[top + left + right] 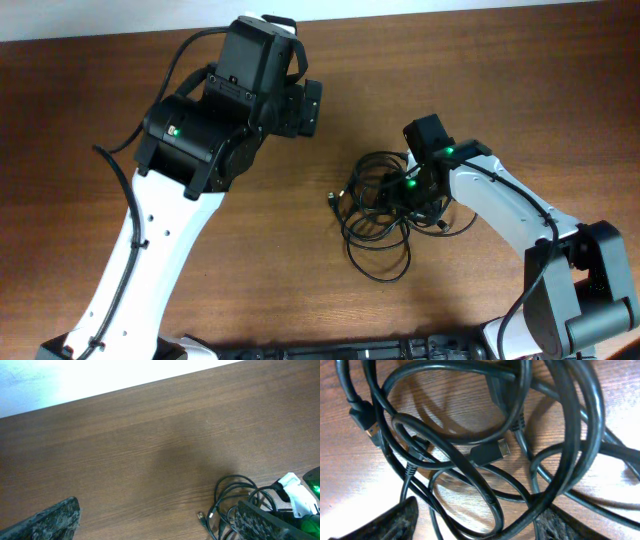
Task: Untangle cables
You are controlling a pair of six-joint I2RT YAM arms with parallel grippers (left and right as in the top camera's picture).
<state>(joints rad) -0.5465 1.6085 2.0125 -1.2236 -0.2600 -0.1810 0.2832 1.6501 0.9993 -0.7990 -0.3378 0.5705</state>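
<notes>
Brown wood-grain table (480, 60), pale wall strip along the far edge in the left wrist view. Cables (378, 215) lie in a loose tangled bundle right of centre on the tabletop — several thin black loops overlapping, one loop trailing toward the near edge, a small plug end (332, 199) sticking out on the bundle's left side. Right gripper (415, 195) is down over the right part of the bundle, green lights lit on its body. Right wrist view: its two fingers (390, 522) stand apart at the bottom of the frame, loops of cable crossing the gap between them; a flat dark plug (490, 453) with a metal tip rests mid-tangle, another plug (364, 416) at upper left. Whether the fingers pinch any strand, cannot tell. Left gripper (303, 108) held above bare wood, well apart from the bundle, up and to its left — fingers spread wide, nothing between them. No containers on the table.
</notes>
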